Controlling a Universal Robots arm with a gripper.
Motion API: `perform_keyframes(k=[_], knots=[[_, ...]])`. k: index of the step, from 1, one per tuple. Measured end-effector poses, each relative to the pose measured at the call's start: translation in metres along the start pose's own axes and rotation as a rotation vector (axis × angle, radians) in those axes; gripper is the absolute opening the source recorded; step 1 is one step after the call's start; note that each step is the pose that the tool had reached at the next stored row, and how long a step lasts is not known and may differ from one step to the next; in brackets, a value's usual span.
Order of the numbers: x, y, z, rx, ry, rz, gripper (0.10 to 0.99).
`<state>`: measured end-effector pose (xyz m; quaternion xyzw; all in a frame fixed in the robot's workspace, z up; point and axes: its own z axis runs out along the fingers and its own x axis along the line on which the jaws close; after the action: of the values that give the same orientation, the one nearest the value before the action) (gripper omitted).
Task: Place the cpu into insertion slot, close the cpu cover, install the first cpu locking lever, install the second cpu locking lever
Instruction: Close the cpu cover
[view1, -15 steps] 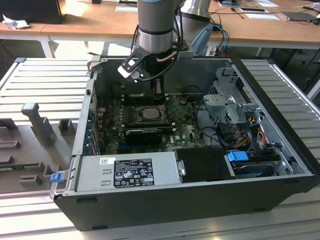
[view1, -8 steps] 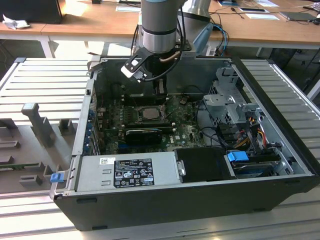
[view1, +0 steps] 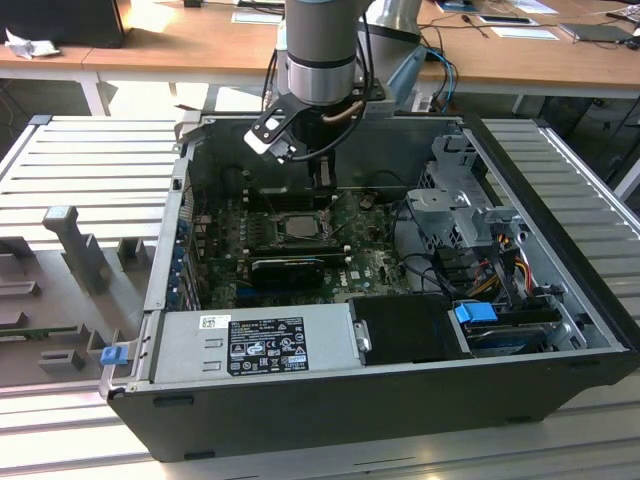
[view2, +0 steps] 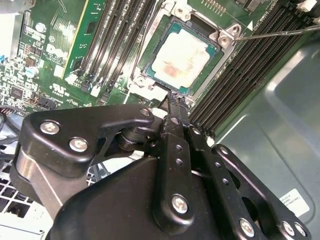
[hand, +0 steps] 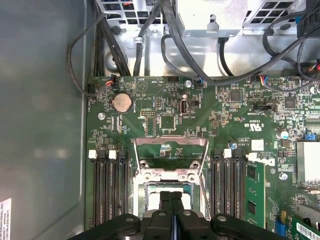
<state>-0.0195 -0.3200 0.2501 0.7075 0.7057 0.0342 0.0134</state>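
Observation:
The cpu (view2: 179, 54), a pale square chip, lies seated in the insertion slot (view2: 145, 65) on the green board; in the exterior view the cpu (view1: 298, 227) sits mid-case. The cpu cover (hand: 171, 142), a thin metal frame with a square window, stands swung open beyond the slot (hand: 167, 186). My gripper (view2: 175, 99) is shut, its black fingers (hand: 165, 212) pressed together with nothing between them. The tips hover at the slot's near edge, just off the chip. A thin locking lever (view2: 280, 32) sticks out past the socket corner. In the exterior view the gripper (view1: 323, 186) hangs above the socket.
Black memory slots (hand: 107, 185) flank the socket on both sides. A grey power supply (view1: 255, 345) fills the case front, with a drive cage (view1: 455, 205) and cables (view1: 500, 270) at the exterior view's right. The grey case wall (hand: 40, 125) is close by.

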Motion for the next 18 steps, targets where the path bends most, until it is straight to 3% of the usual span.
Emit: perform_keyframes(k=[6,10,18], knots=[[0.0002,0.0044,-0.0005,0.0,0.0,0.0,0.106],[0.0005,0.005,-0.0081,0.001,0.0,0.0,0.106],[0.0019,0.0129,-0.0109,0.003,-0.0004,0.0,0.106]])
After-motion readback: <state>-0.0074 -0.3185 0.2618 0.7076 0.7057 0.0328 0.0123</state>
